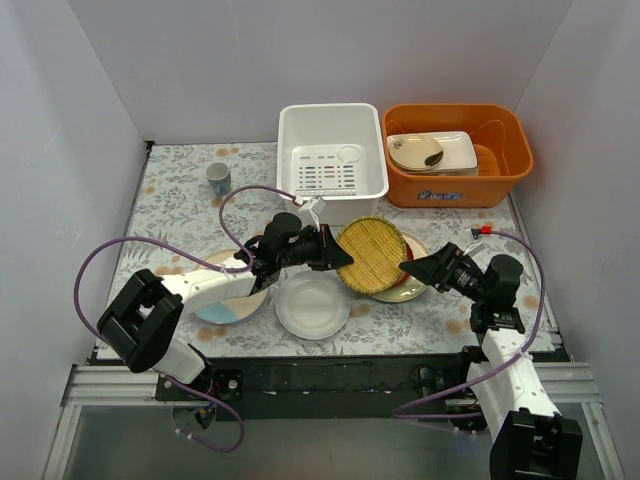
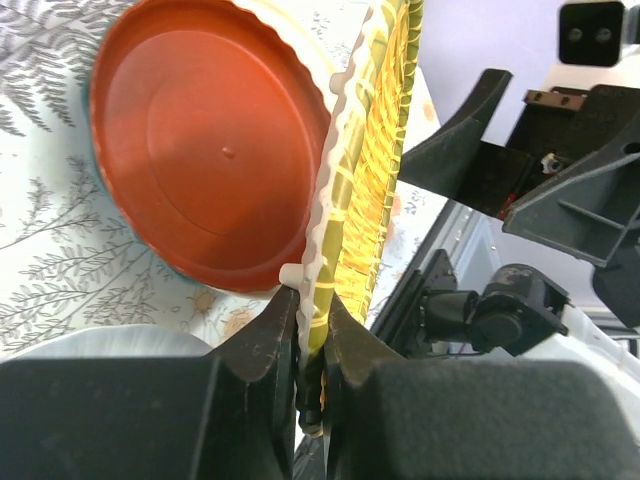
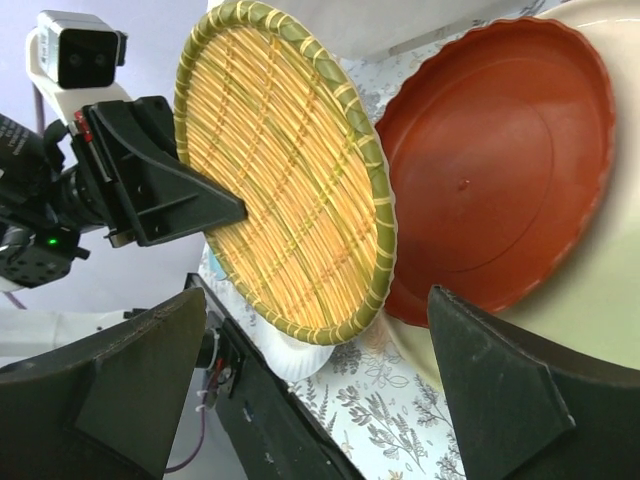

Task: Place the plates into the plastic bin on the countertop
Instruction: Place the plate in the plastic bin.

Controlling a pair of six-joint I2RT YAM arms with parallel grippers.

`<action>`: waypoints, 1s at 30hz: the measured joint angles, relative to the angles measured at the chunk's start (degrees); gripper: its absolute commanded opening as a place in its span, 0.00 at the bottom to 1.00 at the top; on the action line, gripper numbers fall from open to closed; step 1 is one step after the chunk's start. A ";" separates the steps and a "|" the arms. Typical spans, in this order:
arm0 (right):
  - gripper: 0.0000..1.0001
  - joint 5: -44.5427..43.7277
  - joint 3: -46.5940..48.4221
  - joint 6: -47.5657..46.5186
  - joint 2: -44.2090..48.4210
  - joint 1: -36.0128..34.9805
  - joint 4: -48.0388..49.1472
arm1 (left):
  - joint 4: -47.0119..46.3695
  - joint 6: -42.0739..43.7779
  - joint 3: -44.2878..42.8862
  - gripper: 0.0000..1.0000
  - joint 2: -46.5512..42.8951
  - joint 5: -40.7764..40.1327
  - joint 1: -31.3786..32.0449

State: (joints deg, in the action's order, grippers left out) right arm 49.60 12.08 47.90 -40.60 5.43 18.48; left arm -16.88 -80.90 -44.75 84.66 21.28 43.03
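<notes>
Beside red plate (image 3: 490,190): left fingers (image 2: 262,345) clamp woven plate (image 1: 372,255) on edge; right fingers (image 3: 500,400) wide.

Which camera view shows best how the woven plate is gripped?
The left wrist view: the left gripper pinches the woven plate by its rim. The right wrist view shows only its face; the top view, its tilt.

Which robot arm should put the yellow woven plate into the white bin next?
Left. The left gripper pinches the rim of the woven plate, holding it tilted on edge, and the white bin sits just beyond. The right gripper is open and holds nothing.
</notes>
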 measured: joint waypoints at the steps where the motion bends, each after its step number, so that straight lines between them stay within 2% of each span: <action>1: 0.98 -0.57 0.00 -0.76 0.55 0.00 -1.09 | 0.52 0.39 -0.09 0.00 -0.04 -0.33 0.00; 6: 0.98 -2.86 0.00 -3.78 2.01 -0.09 -5.05 | 5.16 2.43 -3.61 0.00 -0.02 -3.15 0.00; 14: 0.98 -3.23 -0.85 -5.09 2.10 -0.20 -6.05 | 10.05 5.66 -12.39 0.00 0.02 -7.34 -0.04; 30: 0.98 -3.19 -1.16 -6.21 1.97 -0.20 -6.05 | 18.69 9.20 -28.13 0.00 7.56 -8.41 -0.37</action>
State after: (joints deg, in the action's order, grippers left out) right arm 46.41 10.92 41.69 -38.63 5.23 12.43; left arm 1.80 -71.70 -72.88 92.23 12.86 42.65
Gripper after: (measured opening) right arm 0.982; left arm 0.074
